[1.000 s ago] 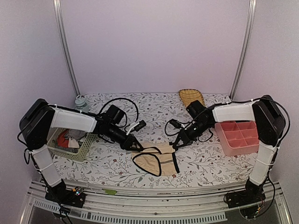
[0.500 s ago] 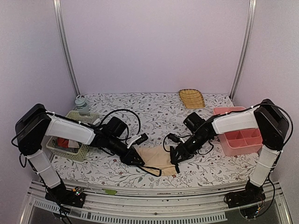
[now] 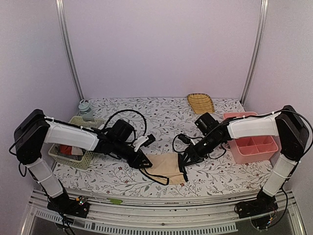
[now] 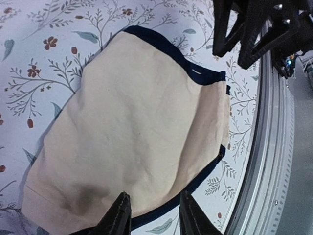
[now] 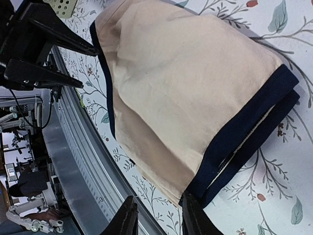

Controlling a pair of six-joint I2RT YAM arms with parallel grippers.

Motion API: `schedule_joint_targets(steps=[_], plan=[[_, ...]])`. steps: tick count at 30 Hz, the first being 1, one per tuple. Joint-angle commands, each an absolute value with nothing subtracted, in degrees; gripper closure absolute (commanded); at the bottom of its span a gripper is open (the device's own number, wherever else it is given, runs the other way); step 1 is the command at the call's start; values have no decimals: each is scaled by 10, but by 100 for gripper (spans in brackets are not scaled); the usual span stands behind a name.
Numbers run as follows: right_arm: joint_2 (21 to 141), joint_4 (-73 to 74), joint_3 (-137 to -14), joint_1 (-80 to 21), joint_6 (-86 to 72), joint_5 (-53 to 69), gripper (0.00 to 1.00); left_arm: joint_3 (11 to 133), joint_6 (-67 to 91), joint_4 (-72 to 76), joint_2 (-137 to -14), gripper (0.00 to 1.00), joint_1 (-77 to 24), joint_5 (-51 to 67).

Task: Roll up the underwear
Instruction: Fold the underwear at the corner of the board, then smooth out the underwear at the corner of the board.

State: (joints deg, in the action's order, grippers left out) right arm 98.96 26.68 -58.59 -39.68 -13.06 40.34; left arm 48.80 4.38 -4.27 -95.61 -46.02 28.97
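Observation:
Beige underwear (image 3: 164, 166) with black edging lies folded on the flowered table near the front edge. My left gripper (image 3: 143, 161) stands open at its left end, and my right gripper (image 3: 182, 164) stands open at its right end. In the left wrist view the underwear (image 4: 142, 122) lies flat ahead of the gripper (image 4: 154, 208), its black hem passing under the gap between the fingers. In the right wrist view the gripper (image 5: 159, 210) hovers by the banded corner of the underwear (image 5: 186, 88), holding nothing.
A green basket (image 3: 73, 147) with cloths sits at the left. A pink compartment tray (image 3: 249, 142) stands at the right. A yellow woven dish (image 3: 200, 103) and a small jar (image 3: 84, 107) are at the back. The metal rail (image 3: 161, 205) runs just in front of the underwear.
Both grippers pulled the underwear's far edge toward the front, folding it over, then opened and let go. The cloth now lies folded on the table.

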Motion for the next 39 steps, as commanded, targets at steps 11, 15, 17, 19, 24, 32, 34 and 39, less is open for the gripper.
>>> schedule_joint_targets(steps=[11,15,17,19,24,32,34,39], plan=[[1110,172,-593,-419,-252,431,72,549,15,-104,-1052,69,-411,224],[1119,172,-632,-426,-270,440,71,564,-13,-127,-1047,70,-386,218],[1097,173,-641,-426,-277,444,70,566,-31,-133,-1024,69,-383,228],[1068,175,-640,-426,-280,434,68,558,-53,-131,-989,68,-393,253],[1012,181,-594,-423,-302,422,69,508,-92,-72,-898,65,-461,263],[985,142,-507,-422,-417,424,65,497,-99,-31,-921,65,-529,237],[988,142,-507,-422,-432,410,64,502,-102,-28,-935,65,-541,231],[993,137,-516,-421,-449,388,61,503,-103,-21,-955,65,-561,220]])
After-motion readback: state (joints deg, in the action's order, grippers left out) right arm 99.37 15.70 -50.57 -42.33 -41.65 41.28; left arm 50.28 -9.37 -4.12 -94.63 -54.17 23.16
